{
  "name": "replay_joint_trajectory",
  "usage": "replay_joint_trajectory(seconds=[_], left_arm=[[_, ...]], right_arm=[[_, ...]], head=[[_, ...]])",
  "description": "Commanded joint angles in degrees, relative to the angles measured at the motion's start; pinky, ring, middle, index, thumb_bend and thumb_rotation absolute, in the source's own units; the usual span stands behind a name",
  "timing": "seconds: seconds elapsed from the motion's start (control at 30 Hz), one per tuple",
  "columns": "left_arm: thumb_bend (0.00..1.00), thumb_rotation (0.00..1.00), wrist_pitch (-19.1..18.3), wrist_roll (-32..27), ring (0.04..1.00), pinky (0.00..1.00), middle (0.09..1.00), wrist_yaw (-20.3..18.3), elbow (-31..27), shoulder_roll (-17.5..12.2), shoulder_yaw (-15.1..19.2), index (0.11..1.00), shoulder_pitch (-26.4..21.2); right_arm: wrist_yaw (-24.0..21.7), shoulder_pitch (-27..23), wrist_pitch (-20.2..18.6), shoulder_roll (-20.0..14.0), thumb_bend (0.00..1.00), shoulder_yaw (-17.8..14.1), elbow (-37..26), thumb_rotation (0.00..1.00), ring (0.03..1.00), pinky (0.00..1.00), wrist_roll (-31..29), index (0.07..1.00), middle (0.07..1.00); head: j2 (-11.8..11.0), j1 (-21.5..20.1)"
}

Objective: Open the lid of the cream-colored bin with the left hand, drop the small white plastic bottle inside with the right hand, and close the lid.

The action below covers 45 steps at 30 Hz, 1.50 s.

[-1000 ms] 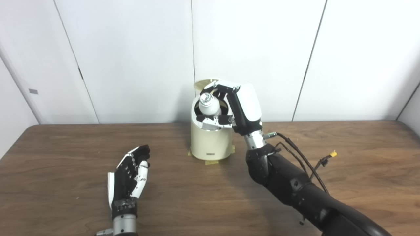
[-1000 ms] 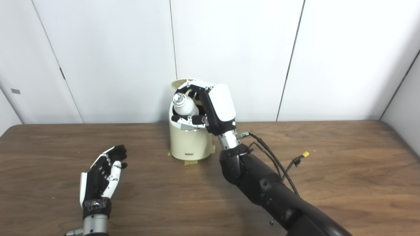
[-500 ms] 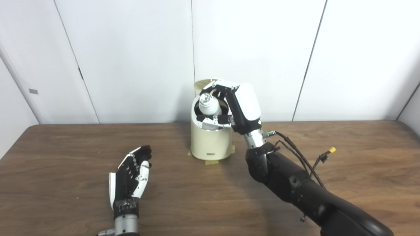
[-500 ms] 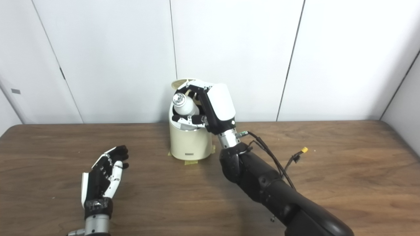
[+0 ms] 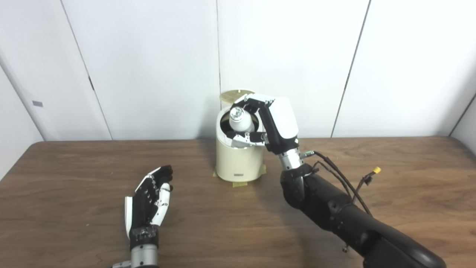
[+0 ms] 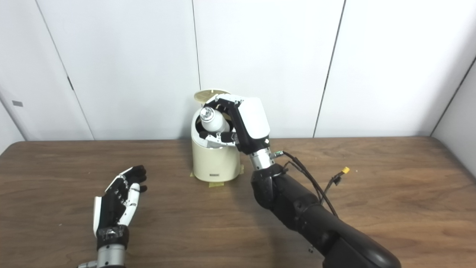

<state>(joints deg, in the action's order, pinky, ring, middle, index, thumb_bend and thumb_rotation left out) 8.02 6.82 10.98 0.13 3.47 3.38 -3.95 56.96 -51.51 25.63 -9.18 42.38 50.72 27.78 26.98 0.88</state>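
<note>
At frame centre we see the lid (image 5: 236, 95) already up behind the bin (image 5: 238, 160), and our right hand (image 5: 273, 123) grips the bottle (image 5: 239, 121) over the opening. Our left hand (image 5: 148, 203) hovers open and empty over the desk (image 5: 74, 186), lower left. By our reckoning, the drop and closing the lid remain.

1. A dark wood-grain table (image 5: 74, 238) fills the foreground
2. The cream-colored bin (image 5: 238, 163) stands on it at the far middle (yellowish tape (image 5: 240, 184) shows under its base)
3. The left hand (image 5: 148, 201) hovers over the tabletop near the front left, apart from the bin
</note>
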Motion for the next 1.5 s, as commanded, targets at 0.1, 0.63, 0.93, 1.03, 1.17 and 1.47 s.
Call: replay_joint_trajectory(seconds=[0.1, 0.63, 0.93, 1.03, 1.17, 1.47], left_arm=[[0.17, 0.46, 0.3, 0.1, 0.755, 0.7, 0.742, 0.1, 1.7, 0.5, -0.3, 0.729, 2.5], [0.17, 0.45, 0.3, -0.4, 0.758, 0.7, 0.745, -0.2, 1.8, 0.5, -0.3, 0.729, 2.5], [0.17, 0.44, 0.8, -0.3, 0.749, 0.69, 0.741, -0.1, 2.5, 0.4, -0.3, 0.728, 2.2], [0.17, 0.44, 1.2, -0.1, 0.745, 0.68, 0.736, 0.0, 2.8, 0.4, -0.3, 0.724, 2.1], [0.17, 0.44, 1.0, -0.2, 0.751, 0.69, 0.742, -0.1, 2.8, 0.4, -0.4, 0.73, 2.1], [0.17, 0.43, 0.7, -0.2, 0.749, 0.69, 0.739, 0.0, 2.6, 0.5, -0.3, 0.723, 2.0]], right_arm=[[0.2, -3.0, 1.3, -0.6, 0.53, -0.5, -2.0, 0.08, 0.512, 0.45, -0.4, 0.488, 0.533], [-0.8, -2.6, 1.3, -0.9, 0.52, -0.9, -3.1, 0.14, 0.556, 0.48, -0.9, 0.492, 0.594], [-1.7, -2.4, 1.3, -1.1, 0.88, -1.2, -3.4, 0.13, 0.556, 0.48, -1.4, 0.589, 0.597], [-1.4, -2.5, 1.3, -1.2, 0.91, -1.1, -3.3, 0.13, 0.555, 0.48, -1.3, 0.596, 0.597], [-2.0, -2.6, 1.3, -1.4, 0.91, -1.0, -3.6, 0.14, 0.559, 0.49, -1.8, 0.602, 0.6], [-2.3, -2.4, 1.3, -1.5, 0.92, -1.1, -3.6, 0.15, 0.573, 0.49, -1.9, 0.62, 0.617]], head=[[0.1, 0.0], [0.2, -0.2], [0.0, -0.4], [-0.1, -0.5], [-0.1, -0.6], [-0.1, -0.6]])
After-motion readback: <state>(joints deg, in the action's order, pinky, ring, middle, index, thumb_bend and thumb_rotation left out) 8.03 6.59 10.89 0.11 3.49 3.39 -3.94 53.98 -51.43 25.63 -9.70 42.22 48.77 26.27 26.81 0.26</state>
